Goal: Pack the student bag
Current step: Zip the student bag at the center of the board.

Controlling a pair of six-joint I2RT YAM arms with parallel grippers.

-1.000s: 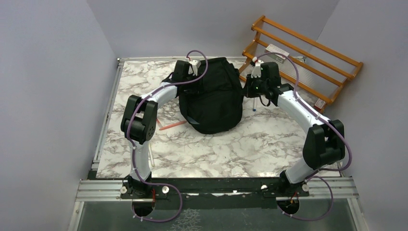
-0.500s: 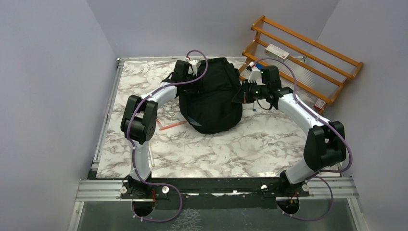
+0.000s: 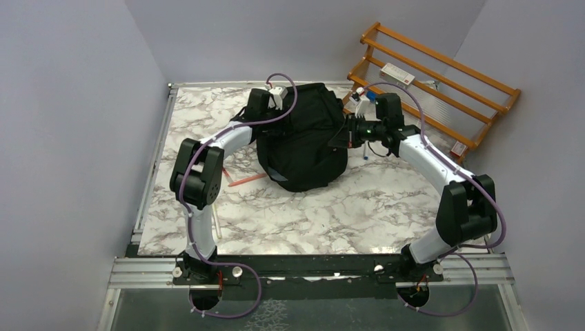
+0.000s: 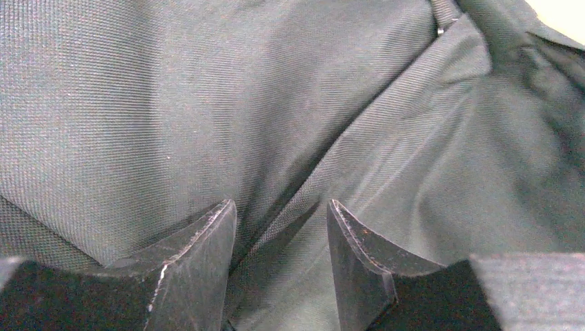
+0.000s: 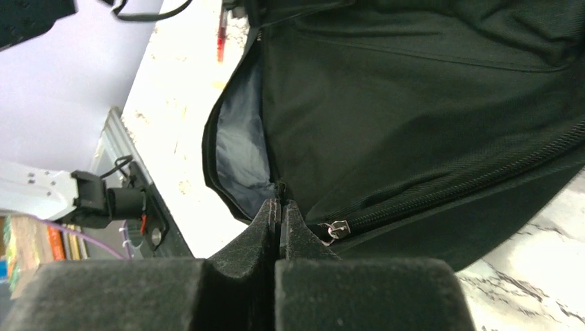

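The orange pencil (image 3: 243,181) lies on the bench (image 3: 359,207) just left of the backpack (image 3: 303,141), as it did a second ago. The left tool (image 4: 281,205) has barely moved and presses on the backpack's far left side. Its jaws are partly apart with a fold of black fabric between them; whether they pinch it cannot be told. The backpack itself has kept its place at the far middle of the bench. The right tool (image 5: 279,205), a second ago already at the backpack's right side, has swung left and is still against it. It is closed tight, at the edge of the opening where grey lining (image 5: 238,155) shows, beside a silver zip slider (image 5: 338,228). On the wooden rack (image 3: 441,79) at far right, a white label (image 3: 397,69) is too small to read.
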